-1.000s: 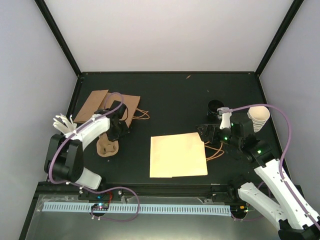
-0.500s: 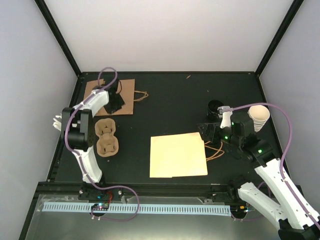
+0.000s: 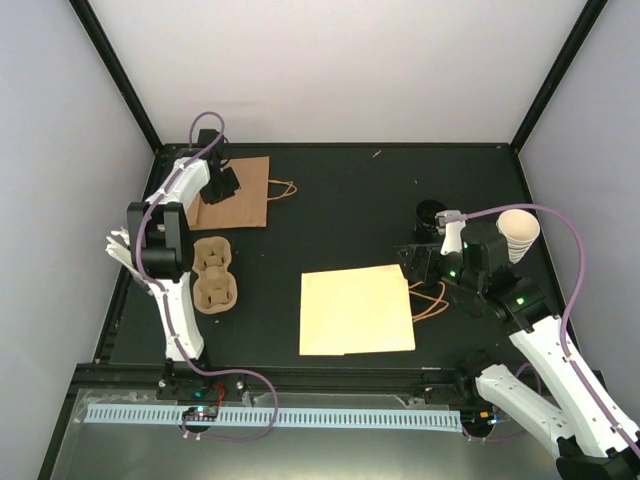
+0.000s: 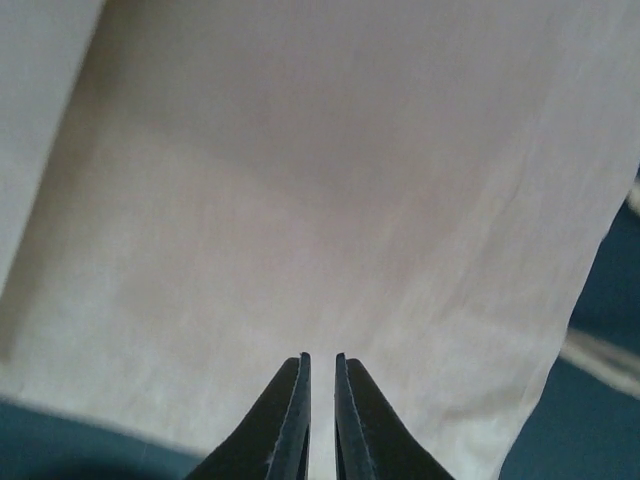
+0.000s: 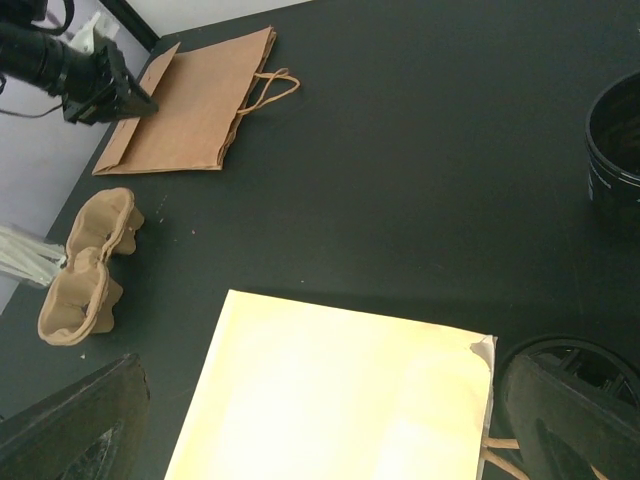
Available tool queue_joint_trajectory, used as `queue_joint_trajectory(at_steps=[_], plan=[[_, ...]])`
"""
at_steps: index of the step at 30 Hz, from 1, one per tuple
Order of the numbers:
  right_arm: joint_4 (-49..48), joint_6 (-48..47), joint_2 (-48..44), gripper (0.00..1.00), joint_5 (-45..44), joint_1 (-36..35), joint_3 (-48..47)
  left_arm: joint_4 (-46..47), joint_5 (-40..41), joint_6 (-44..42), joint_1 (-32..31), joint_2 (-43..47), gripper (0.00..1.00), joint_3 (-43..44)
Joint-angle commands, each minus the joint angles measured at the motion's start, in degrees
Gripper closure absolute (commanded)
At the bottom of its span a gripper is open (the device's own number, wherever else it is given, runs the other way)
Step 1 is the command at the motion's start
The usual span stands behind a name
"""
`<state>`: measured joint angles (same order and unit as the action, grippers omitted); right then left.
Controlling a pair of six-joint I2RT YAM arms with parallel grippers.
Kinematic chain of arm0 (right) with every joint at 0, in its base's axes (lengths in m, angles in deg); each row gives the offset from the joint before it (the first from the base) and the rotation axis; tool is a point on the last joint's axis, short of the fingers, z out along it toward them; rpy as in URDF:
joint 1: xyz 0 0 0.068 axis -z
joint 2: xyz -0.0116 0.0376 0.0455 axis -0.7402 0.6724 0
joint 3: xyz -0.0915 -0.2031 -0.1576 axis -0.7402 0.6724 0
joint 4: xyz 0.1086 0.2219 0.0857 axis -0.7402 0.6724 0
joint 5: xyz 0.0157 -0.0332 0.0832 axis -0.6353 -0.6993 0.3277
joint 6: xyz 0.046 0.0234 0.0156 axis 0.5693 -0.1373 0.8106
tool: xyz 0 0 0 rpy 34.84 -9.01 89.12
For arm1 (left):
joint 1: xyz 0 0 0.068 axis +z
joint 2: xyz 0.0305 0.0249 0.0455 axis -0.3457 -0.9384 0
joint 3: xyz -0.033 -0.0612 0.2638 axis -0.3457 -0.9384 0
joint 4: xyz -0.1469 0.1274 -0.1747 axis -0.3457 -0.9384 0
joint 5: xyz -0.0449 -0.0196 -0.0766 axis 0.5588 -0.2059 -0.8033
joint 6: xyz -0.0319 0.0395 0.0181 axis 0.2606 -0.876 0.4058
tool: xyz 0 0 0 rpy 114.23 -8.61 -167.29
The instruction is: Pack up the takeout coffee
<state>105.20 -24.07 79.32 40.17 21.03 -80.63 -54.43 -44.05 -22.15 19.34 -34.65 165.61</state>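
1. Over at the far left, your left gripper (image 4: 321, 362) has swung onto the brown paper bag (image 3: 250, 195), fingers nearly together.
2. Your right gripper (image 3: 416, 263) stays wide open; the takeout coffee cup (image 3: 518, 235) sits near the right edge.

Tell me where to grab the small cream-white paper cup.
Pinch the small cream-white paper cup across its tapered wall, just below the rolled rim, approaching from its left: it seems upright, mouth up, with the enclosure wall close on its right.

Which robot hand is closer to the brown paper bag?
Left. The left hand hovers over the brown paper bag at the far left; the right hand is far off, by the cream bag.
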Motion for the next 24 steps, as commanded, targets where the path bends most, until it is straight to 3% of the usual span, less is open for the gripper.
queue_joint_trajectory(at_steps=[1,6,9,20,24], plan=[[-0.7,0.3,-0.3,0.0,0.6,-0.4,-1.0,0.9,-6.0,-1.7,-1.1,9.8,0.89,-10.0],[-1.2,0.9,-0.1,0.0,1.6,-0.3,-0.7,11.5,-15.6,-3.5,-3.7,23.8,0.8,-27.9],[-1.3,1.0,-0.3,0.0,1.9,-0.4,-0.1,15.4,-18.8,-5.0,-5.9,33.0,0.68,-36.4],[3.2,2.8,0.2,0.0,-3.6,-0.4,0.3,12.3,-23.2,-10.4,-17.6,57.1,0.33,-47.5],[4.1,5.7,1.0,0.0,-7.4,-0.3,1.2,17.4,-27.9,-10.1,-20.9,64.7,0.11,-54.8]])
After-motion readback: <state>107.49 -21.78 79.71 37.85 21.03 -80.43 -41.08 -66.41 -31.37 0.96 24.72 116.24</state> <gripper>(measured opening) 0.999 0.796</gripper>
